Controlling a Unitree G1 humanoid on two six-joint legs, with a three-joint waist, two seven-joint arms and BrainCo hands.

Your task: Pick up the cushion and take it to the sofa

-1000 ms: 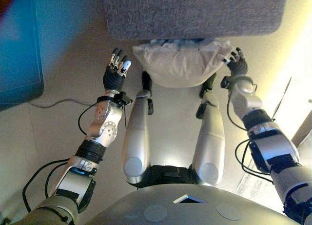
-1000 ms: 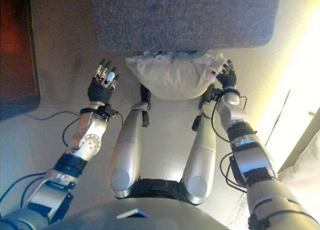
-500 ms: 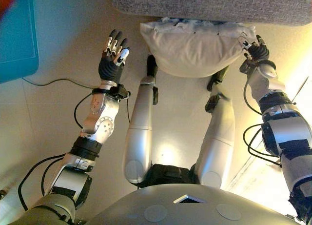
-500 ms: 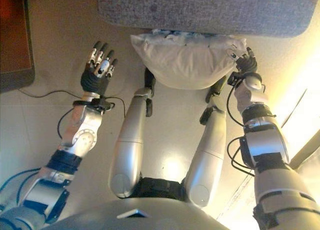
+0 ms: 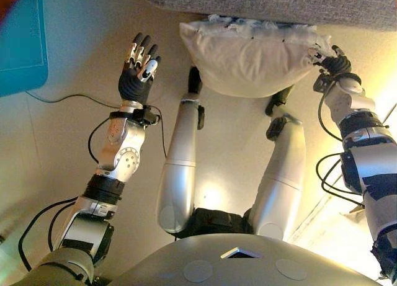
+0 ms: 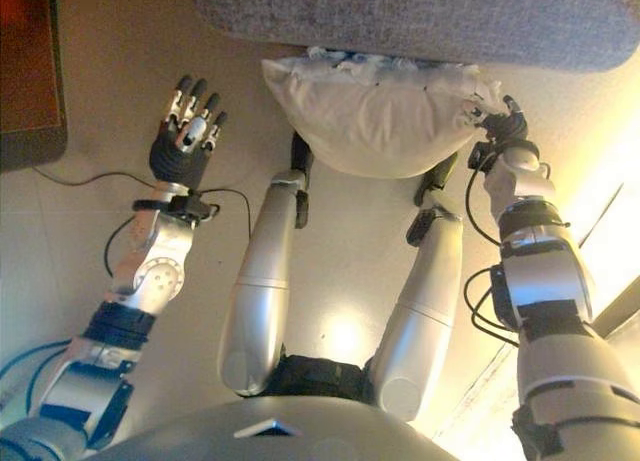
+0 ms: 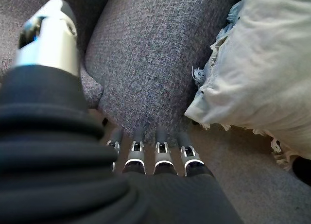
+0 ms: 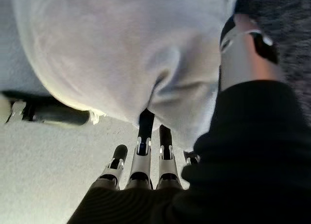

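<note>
- Straight ahead of me, at the top of both head views, a pale cushion (image 5: 251, 56) hangs against the front edge of a grey fabric sofa (image 5: 273, 4).
- My right hand (image 5: 334, 64) holds the cushion at its right end, fingers and thumb pinching the fabric there.
- My left hand (image 5: 138, 72) is raised well apart from the cushion's left end, fingers straight and slightly spread, holding nothing.
- From the head views I see the whole cushion and both arms at once; the cushion's long axis runs left to right, parallel to the sofa's edge, with its rounded belly sagging toward me.
- From the right wrist view I see what the head views hide: the cushion (image 8: 121, 54) bulges just past my fingers (image 8: 144, 136), which dig a crease into it, with the thumb (image 8: 243, 49) pressed on its other side. I think one fingertip is buried in the fold, though the view is too close to be sure.
- From the left wrist view, the sofa's grey cloth (image 7: 150, 63) fills the space past my straight fingers (image 7: 163, 153), and the cushion's frilled corner (image 7: 257, 68) sits off to one side, apart from that hand.
- Beyond my left arm, a teal panel (image 5: 22, 41) lies on the beige floor (image 5: 68, 149).
</note>
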